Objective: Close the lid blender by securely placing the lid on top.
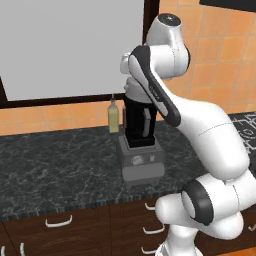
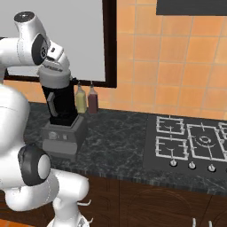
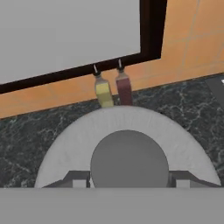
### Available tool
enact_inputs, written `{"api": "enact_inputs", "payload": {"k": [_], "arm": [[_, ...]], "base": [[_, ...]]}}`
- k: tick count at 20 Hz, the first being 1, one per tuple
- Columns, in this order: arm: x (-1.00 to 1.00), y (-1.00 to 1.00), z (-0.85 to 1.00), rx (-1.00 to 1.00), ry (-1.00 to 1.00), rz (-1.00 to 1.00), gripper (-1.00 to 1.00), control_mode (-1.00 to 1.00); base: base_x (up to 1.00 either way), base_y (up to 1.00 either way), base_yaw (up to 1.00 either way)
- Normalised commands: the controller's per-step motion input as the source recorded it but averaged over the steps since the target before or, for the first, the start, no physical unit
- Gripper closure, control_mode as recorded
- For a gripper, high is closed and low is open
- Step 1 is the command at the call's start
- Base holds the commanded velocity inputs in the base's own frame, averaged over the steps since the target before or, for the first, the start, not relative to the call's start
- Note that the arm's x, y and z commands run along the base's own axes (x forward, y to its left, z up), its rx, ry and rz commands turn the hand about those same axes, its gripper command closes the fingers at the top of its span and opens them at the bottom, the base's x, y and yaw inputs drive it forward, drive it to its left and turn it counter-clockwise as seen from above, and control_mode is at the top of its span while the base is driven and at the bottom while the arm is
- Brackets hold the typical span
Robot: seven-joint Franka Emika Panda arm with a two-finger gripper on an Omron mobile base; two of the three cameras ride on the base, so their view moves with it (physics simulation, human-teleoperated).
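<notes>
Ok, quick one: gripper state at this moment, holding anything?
Gripper: closed on the knob of the lid, which sits over the blender.

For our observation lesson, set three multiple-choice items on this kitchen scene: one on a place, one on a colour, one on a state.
1. Where do the two bottles stand?
A. On the stove
B. On the counter by the wall, behind the blender
C. On the floor

2. What colour is the bottle beside the yellowish one?
A. Dark red
B. Blue
C. Green

3. Where is the lid?
A. Flat on the counter
B. On the stove
C. At the top of the blender jar, at the gripper

Answers: B, the yellowish bottle and its neighbour stand on the counter past the blender. A, the dark red bottle. C, the lid tops the jar, at the gripper.
</notes>
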Motion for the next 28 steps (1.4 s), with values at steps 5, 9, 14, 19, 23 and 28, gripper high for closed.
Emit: {"api": "enact_inputs", "payload": {"k": [5, 9, 14, 19, 23, 28], "arm": [[0.52, 0.03, 0.0, -0.06, 0.21, 0.0, 1.0, -1.0], [0.44, 0.04, 0.0, -0.06, 0.16, 0.0, 1.0, -1.0], [0.33, 0.0, -0.03, -0.06, 0.15, 0.0, 1.0, -1.0], [-0.09, -0.04, -0.05, -0.02, -0.05, 0.0, 1.0, -1.0], [-0.11, 0.0, 0.0, 0.0, -0.16, 0.0, 1.0, -1.0], [0.0, 0.0, 0.0, 0.0, -0.06, 0.0, 1.0, -1.0]], "base": [[0.0, 0.0, 0.0], [0.0, 0.0, 0.0], [0.0, 0.0, 0.0], [0.0, 0.0, 0.0], [0.0, 0.0, 0.0], [0.0, 0.0, 0.0]]}}
